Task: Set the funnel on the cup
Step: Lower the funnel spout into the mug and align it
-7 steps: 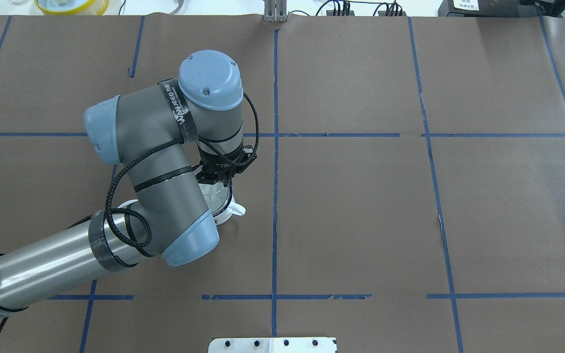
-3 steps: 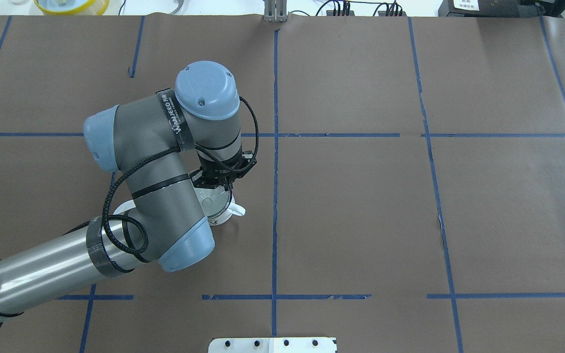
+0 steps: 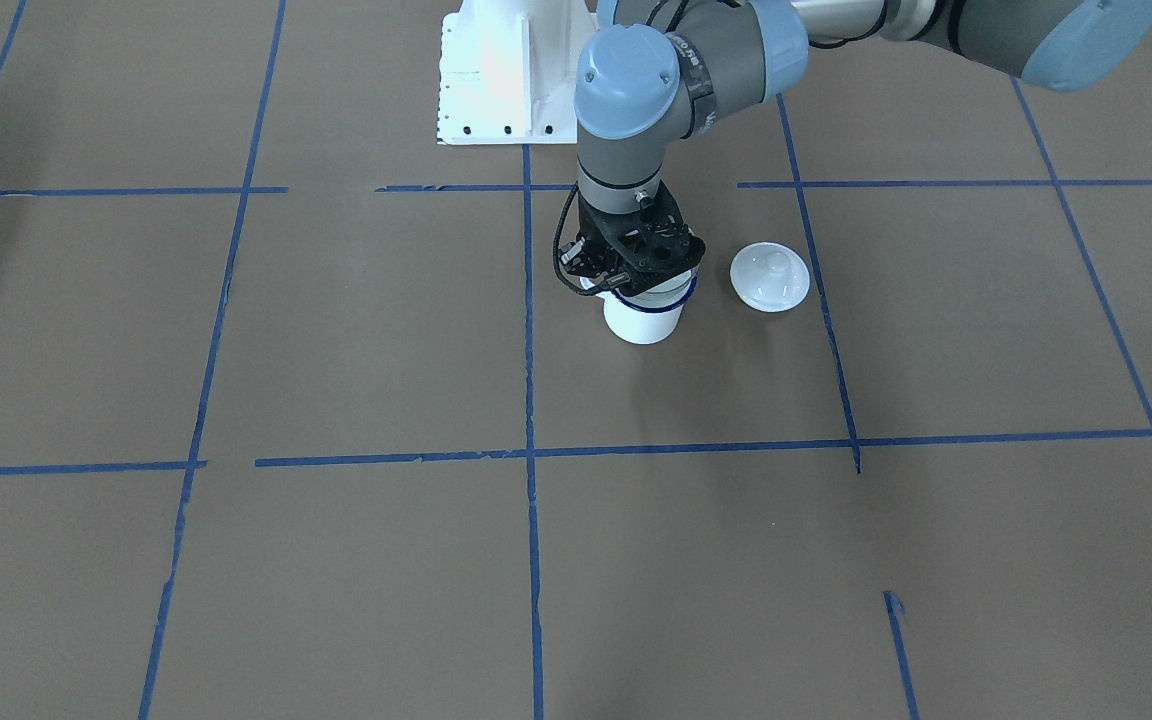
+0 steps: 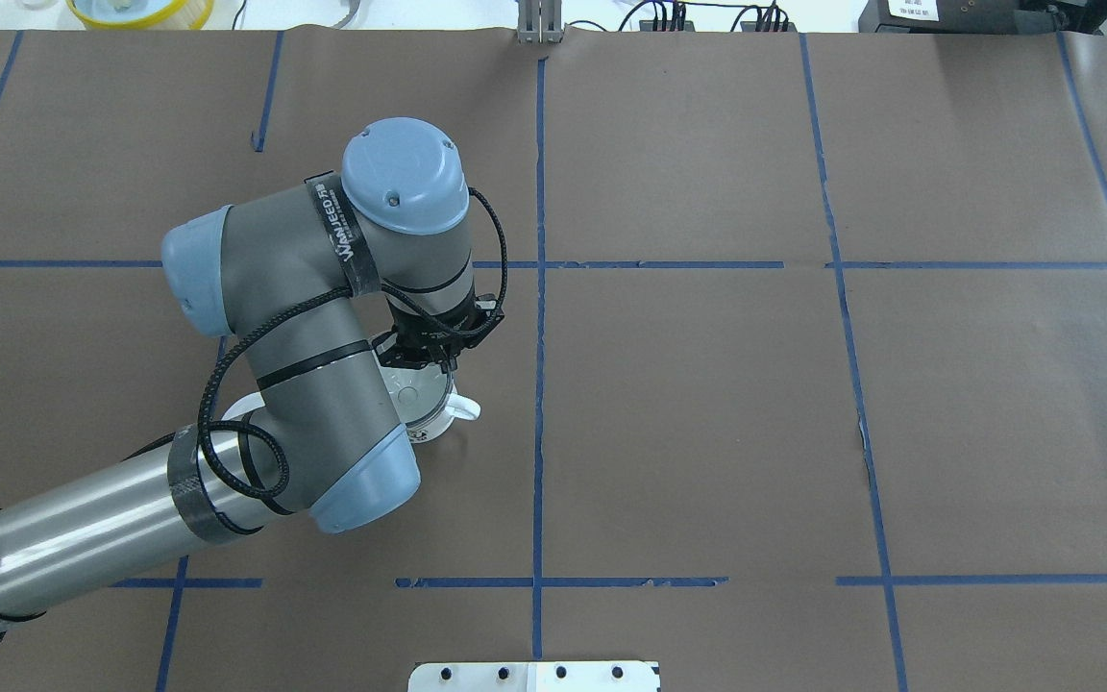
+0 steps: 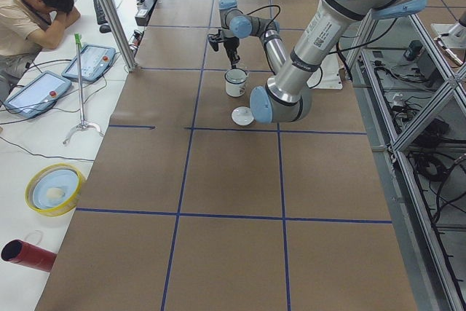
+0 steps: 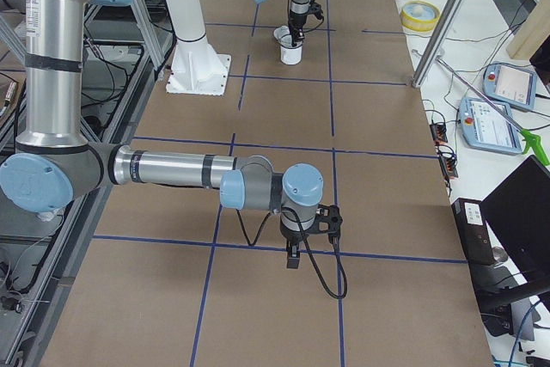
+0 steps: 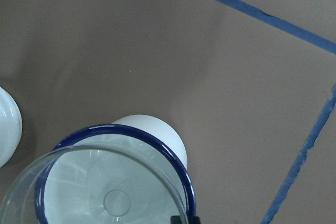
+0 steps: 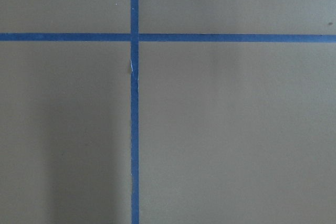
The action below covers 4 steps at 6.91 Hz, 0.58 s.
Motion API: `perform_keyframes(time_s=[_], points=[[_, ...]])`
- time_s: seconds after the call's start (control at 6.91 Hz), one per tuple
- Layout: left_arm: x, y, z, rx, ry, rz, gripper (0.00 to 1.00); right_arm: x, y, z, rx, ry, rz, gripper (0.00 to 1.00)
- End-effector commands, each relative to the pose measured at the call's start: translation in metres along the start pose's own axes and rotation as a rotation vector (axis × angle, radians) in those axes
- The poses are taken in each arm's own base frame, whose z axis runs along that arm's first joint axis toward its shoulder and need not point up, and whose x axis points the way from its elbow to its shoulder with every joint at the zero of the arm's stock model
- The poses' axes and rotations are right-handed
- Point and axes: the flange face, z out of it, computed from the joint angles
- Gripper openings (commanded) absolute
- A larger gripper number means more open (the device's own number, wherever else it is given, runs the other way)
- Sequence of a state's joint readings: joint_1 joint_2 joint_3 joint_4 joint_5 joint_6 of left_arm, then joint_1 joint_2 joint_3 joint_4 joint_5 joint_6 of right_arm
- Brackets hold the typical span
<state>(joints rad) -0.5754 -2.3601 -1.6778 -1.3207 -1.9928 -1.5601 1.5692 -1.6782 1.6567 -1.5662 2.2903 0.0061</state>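
At the left edge of the left wrist view lies a white lid [image 7: 8,124], clear of the cup. Just right of it, in the lower left, the clear funnel [image 7: 100,187] hangs pinched by its rim in the left gripper [image 3: 631,282]. Its spout is over the mouth of the cup [image 7: 152,129], but its rim overshoots the blue rim toward frame left. Doing this well likely means nudging the funnel toward frame right until the rims are concentric, lowering it straight, and releasing only once it sits level. Whether the right gripper [image 6: 293,257] is open or closed cannot be told.
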Motion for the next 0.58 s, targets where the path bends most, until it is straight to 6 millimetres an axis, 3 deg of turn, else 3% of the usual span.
perform_keyframes(time_s=[0.0,0.43], points=[[-0.0006,-0.0061,-0.0040,0.007,0.004,-0.007,0.00,0.0000,0.0000,0.0000,0.000,0.000,0.000,1.00],[-0.0023,-0.0153,-0.0067,0.016,0.006,-0.012,0.00,0.0000,0.0000,0.0000,0.000,0.000,0.000,1.00]])
